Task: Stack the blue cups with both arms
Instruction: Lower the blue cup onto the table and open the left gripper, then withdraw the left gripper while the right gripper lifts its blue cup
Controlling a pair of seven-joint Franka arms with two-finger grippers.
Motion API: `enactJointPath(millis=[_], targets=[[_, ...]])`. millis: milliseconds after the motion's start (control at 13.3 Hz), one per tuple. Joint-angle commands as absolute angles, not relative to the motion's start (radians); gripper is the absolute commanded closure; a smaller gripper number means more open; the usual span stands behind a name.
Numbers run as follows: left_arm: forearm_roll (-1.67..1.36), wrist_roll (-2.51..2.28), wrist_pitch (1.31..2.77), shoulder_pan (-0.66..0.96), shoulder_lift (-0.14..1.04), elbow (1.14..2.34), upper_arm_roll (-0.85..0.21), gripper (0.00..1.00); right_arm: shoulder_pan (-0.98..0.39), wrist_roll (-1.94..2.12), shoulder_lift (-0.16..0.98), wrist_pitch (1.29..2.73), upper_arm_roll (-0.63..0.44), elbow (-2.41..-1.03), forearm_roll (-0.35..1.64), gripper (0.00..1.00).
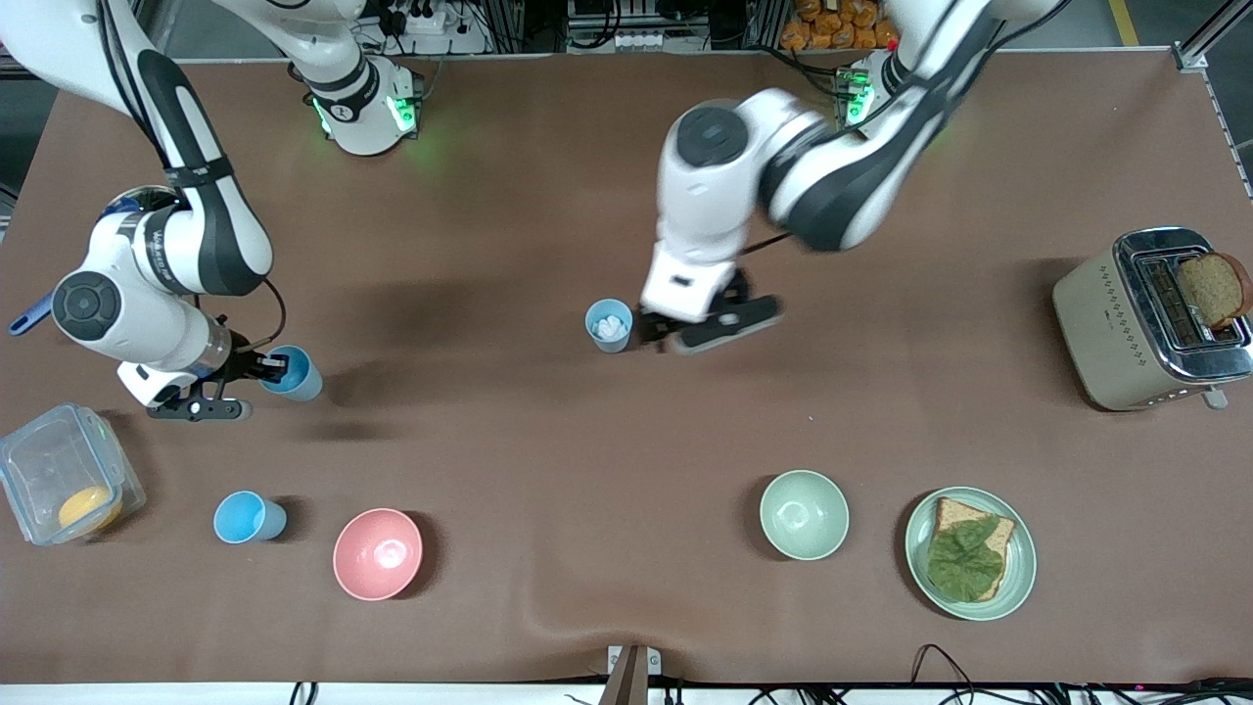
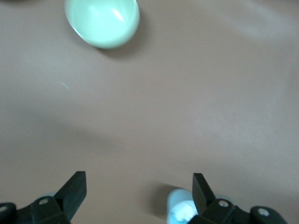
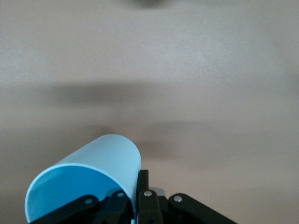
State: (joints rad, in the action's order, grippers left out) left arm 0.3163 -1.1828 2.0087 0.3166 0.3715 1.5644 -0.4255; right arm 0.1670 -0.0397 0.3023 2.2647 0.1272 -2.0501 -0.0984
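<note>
My right gripper [image 1: 272,370] is shut on the wall of a blue cup [image 1: 294,373] and holds it tilted above the table at the right arm's end; the right wrist view shows its fingers [image 3: 144,184] pinching the cup's rim [image 3: 88,177]. A second blue cup [image 1: 609,324] with something white inside stands mid-table. My left gripper [image 1: 658,331] is open high above the table; in the left wrist view the gripper [image 2: 138,186] spreads wide with that cup [image 2: 181,207] just inside one finger [image 2: 202,187]. A third blue cup [image 1: 250,517] stands nearer the front camera.
A pink bowl [image 1: 378,553] sits beside the third cup. A green bowl [image 1: 804,514] [image 2: 102,21] and a plate [image 1: 1018,578] with bread and lettuce lie toward the left arm's end. A toaster [image 1: 1106,333] holds bread. A clear container [image 1: 39,460] stands below the right gripper.
</note>
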Motion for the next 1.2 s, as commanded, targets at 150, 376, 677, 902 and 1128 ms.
enactJointPath(millis=[150, 376, 677, 902, 1128], targets=[[0.218, -0.695, 1.839, 0.047, 0.201, 1.605, -0.440, 0.00, 0.134, -0.104, 0.276, 2.215, 0.133, -2.020, -0.081, 1.00], [0.183, -0.491, 1.781, -0.063, 0.140, 1.579, -0.440, 0.00, 0.100, -0.155, 0.272, 2.175, 0.140, -2.004, -0.081, 1.00], [0.060, -0.356, 1.671, -0.167, 0.129, 1.505, -0.437, 0.00, 0.016, -0.259, 0.279, 2.132, 0.138, -1.950, -0.035, 1.00], [0.047, -0.221, 1.666, -0.183, 0.063, 1.509, -0.395, 0.00, -0.038, -0.362, 0.282, 2.126, 0.144, -1.908, -0.011, 1.00], [0.043, -0.141, 1.576, -0.070, 0.049, 1.506, -0.234, 0.00, -0.118, -0.469, 0.284, 2.088, 0.144, -1.873, 0.061, 1.00]])
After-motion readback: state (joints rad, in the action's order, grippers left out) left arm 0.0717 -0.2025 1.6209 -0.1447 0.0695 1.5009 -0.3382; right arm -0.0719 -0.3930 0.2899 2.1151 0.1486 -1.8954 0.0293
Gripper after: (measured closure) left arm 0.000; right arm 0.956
